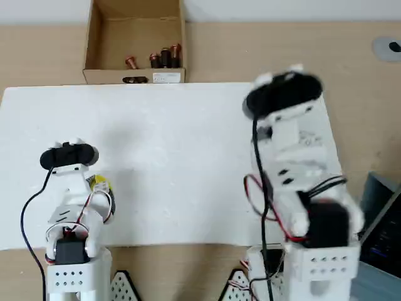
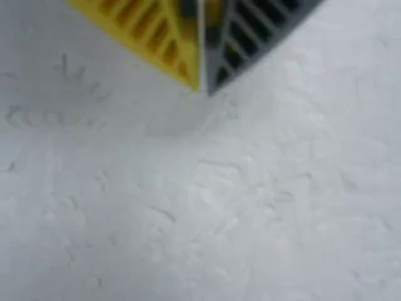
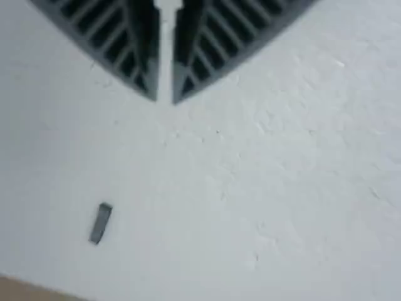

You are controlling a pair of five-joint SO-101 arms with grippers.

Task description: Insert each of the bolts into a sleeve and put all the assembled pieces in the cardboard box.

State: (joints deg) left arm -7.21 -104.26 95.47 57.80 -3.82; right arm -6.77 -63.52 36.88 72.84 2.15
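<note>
The cardboard box (image 1: 94, 37) stands at the far edge of the white mat (image 1: 175, 163). Several copper and black assembled pieces (image 1: 164, 58) lie in it against its near wall, and one copper piece (image 1: 131, 62) lies a little to their left. My left gripper (image 2: 203, 88) is shut, its yellow and grey fingers meeting at the tips just over bare mat; in the high view its yellow finger (image 1: 99, 184) shows at the near left. My right gripper (image 3: 164, 97) is shut with nothing in it, dark fingers pointing down at the mat. The right arm (image 1: 285, 94) stands over the mat's right side.
A small grey piece (image 3: 100, 222) lies flat on the mat near my right gripper, close to the mat's edge. A dark device (image 1: 385, 226) sits at the right edge of the wooden table, and a round grey fitting (image 1: 387, 47) at the far right.
</note>
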